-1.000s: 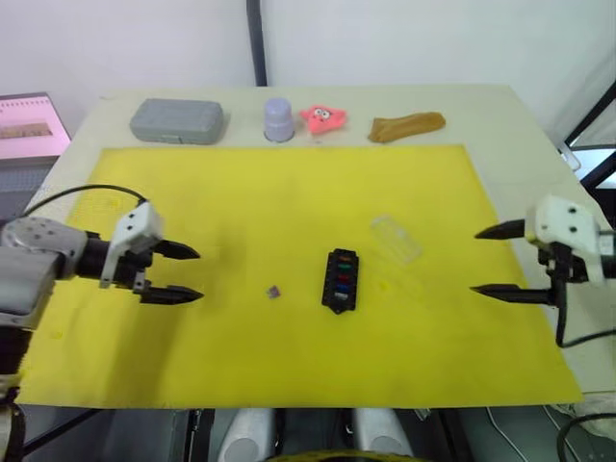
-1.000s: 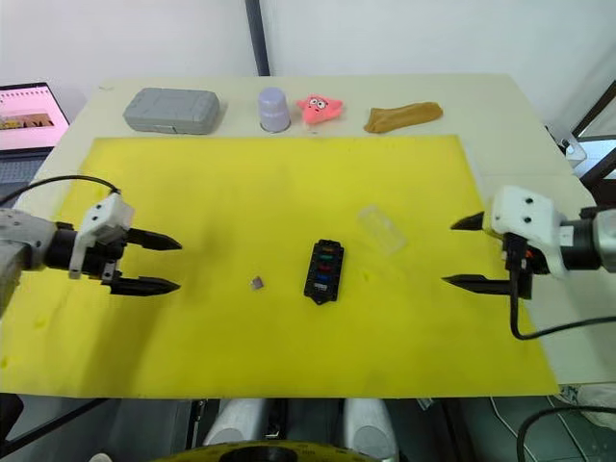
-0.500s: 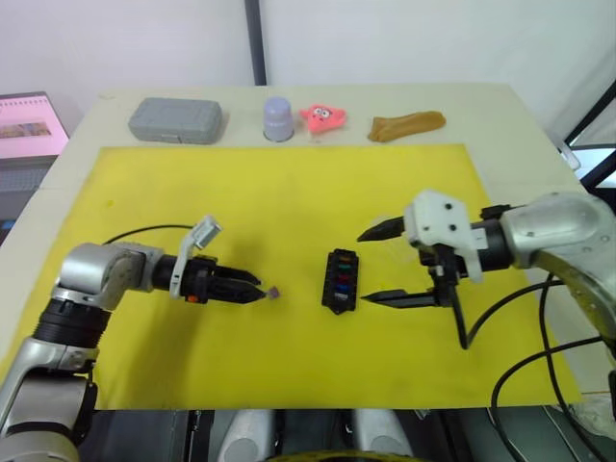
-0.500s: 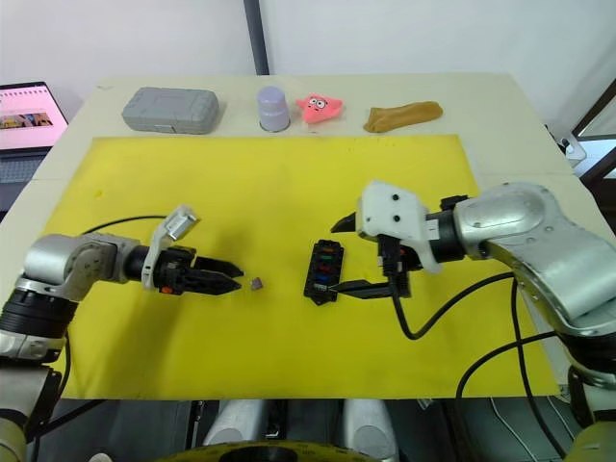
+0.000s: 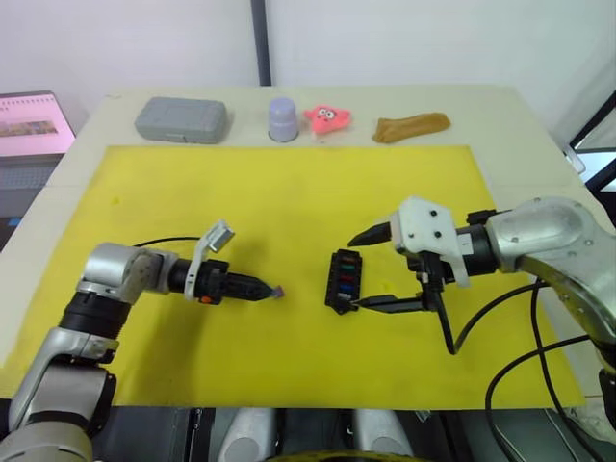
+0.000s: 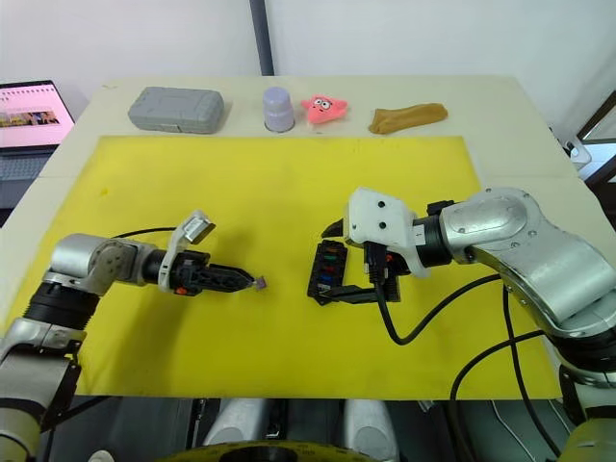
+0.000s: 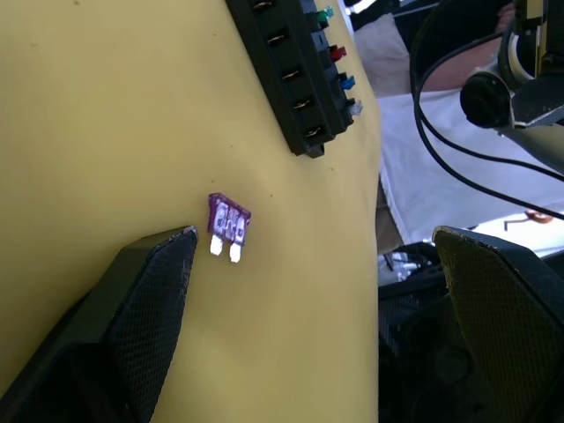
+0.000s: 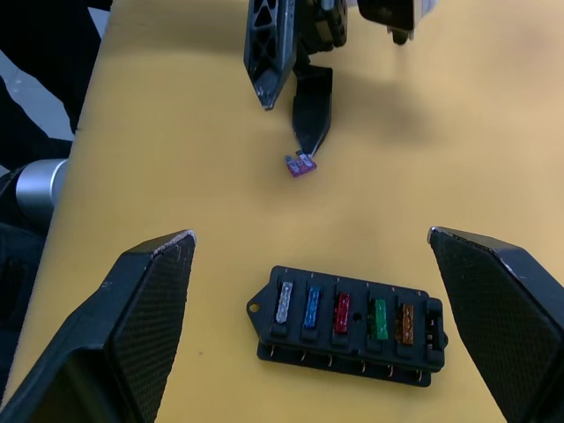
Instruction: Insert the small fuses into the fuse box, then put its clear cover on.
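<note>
A: How is the light behaving?

B: It is falling bright and even from above, so the yellow mat is showing only soft shadows, faintly under both arms.

A: Any glare?

B: The white wall is glowing pale, and the laptop screen is shining pink-white.

A: And sharpness?

B: The wrist views are blurring the near black fingers, while the purple fuse is staying crisp.

The black fuse box lies flat on the yellow surface, with five fuses seated in one row: grey, blue, red, green and brown. A purple fuse lies loose on the mat near the box, prongs showing.
</note>
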